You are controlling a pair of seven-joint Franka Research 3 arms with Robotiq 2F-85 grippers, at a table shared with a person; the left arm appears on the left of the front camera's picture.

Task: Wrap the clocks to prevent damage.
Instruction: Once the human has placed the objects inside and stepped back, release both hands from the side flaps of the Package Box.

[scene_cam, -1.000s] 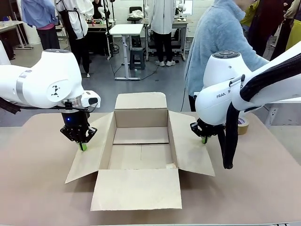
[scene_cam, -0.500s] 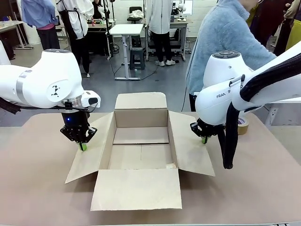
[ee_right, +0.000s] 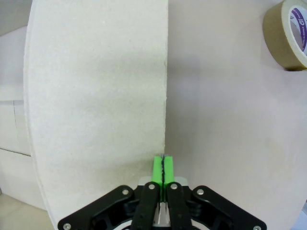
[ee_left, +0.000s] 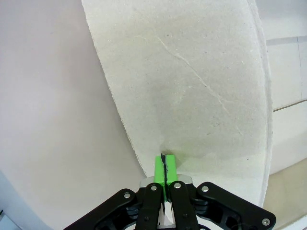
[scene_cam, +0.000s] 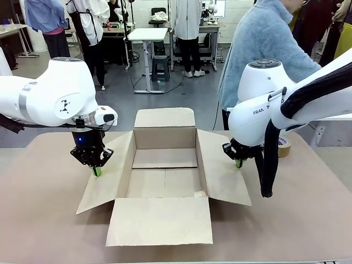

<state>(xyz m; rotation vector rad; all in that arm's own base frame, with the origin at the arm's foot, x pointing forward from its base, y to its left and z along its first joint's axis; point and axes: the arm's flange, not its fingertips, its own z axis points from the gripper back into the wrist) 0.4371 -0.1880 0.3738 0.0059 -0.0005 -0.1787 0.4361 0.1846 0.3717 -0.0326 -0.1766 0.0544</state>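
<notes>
- Two claws, both with green pads pinched together on nothing.
- The left gripper (scene_cam: 97,170) (ee_left: 163,165) points down at the outer edge of the left flap (scene_cam: 104,184) of the open cardboard box (scene_cam: 165,137).
- The right gripper (scene_cam: 238,163) (ee_right: 163,167) points down at the outer edge of the right flap (scene_cam: 223,179).
- A brown tape roll (scene_cam: 284,146) lies on the table (scene_cam: 44,220), far right.
- A person (scene_cam: 264,49) in blue fleece stands at the far side.

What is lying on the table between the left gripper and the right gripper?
In the front view, the open box lies between the left gripper and the right gripper, with one side flap spread toward each.
</notes>
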